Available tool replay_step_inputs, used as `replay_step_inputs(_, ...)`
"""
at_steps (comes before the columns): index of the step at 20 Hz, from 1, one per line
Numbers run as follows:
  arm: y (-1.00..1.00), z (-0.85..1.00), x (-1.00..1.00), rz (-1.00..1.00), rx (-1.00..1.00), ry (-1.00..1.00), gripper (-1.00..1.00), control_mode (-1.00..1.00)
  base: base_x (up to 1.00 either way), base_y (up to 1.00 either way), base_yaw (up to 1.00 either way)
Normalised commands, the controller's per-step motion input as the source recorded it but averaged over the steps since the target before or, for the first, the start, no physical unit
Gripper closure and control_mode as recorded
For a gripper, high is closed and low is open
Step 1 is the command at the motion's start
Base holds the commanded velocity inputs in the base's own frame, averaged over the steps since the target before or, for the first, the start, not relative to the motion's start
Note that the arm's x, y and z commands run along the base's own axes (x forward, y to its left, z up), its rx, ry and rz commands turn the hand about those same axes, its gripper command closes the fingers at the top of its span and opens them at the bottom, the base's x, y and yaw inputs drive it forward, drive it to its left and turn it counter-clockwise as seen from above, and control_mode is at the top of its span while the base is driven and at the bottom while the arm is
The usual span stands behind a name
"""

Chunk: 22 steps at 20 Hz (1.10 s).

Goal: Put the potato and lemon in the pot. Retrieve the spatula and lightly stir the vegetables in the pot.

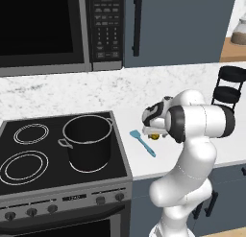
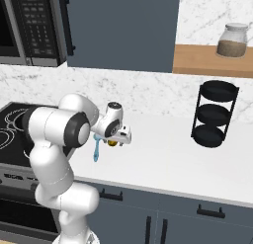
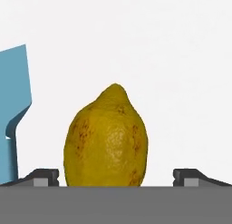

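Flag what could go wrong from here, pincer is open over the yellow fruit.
1. The pincer stands open astride the lemon, which is rounded with a pointed end; closing off-centre may squirt it out across the counter.
2. The spatula lies right beside the lemon; a finger may nudge or catch its blade.
3. The pot is deep with a raised rim; a low carry could clip it.

Microwave keypad point(image 1: 106, 26) markings (too small, perhaps numbers) cannot be read.
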Motion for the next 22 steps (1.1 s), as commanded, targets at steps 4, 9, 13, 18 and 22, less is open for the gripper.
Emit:
replay_step_inputs(4,0.02,-0.13,0.01,0.00,0.00,0.00,1.00,-1.00,0.00,0.00,0.00)
replay_step_inputs(9,0.00,0.00,0.00,0.00,0.00,0.00,1.00,-1.00,0.00,0.00,0.00)
replay_step_inputs(13,0.00,0.69,-0.46,0.00,0.00,-0.04,1.00,-1.00,0.00,0.00,0.00)
replay_step_inputs(18,0.32,1.00,-0.69,0.00,-0.03,-0.03,1.00,-1.00,0.00,0.00,0.00)
replay_step_inputs(22,0.23,1.00,-0.73,0.00,-0.10,-0.02,1.00,-1.00,0.00,0.00,0.00)
